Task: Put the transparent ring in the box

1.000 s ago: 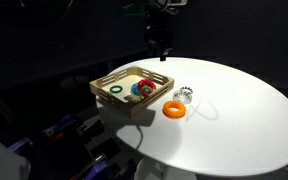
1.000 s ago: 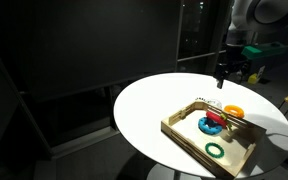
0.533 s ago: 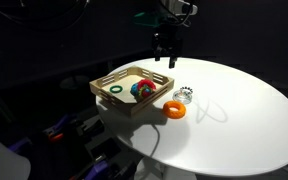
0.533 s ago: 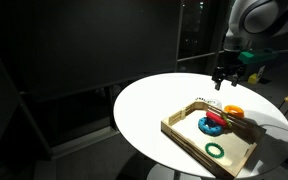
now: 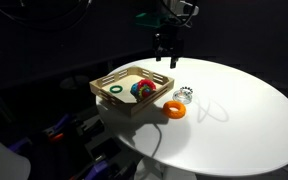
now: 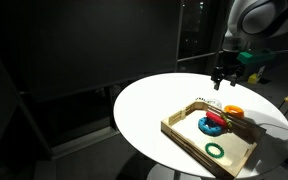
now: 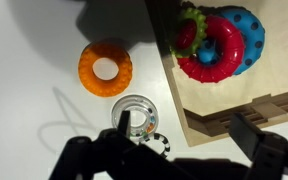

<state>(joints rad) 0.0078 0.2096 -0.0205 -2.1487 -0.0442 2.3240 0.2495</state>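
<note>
While the gripper [image 5: 168, 58] hangs in the air above the far edge of the white round table [image 5: 239, 115], its two fingers stand spread apart with nothing between them. The wrist view confirms this: one dark finger [image 7: 109, 155] sits at the lower left and its partner at the lower right, with a wide gap between.

The transparent ring [image 7: 137, 99] lies flat on the table, outside the box [image 7: 214, 108], just beside the box's outer wall and apart from it by a narrow strip of table. It is not in the gripper's grasp. The orange ring [image 7: 88, 68] lies flat near it, clear of it and also outside the box. A small dark-and-white dotted ring [image 7: 156, 141] lies just beside the transparent ring; the left finger partly covers it, and contact between the two cannot be determined.

In an exterior view the orange ring [image 5: 174, 110] lies to the right of the box [image 5: 134, 108], with a pale patch just beyond it where the two smaller rings cannot be told apart.

Inside the box: a green ring [image 5: 115, 90] at the left end, and a red ring [image 7: 222, 68] lying against a blue ring [image 7: 252, 30].
</note>
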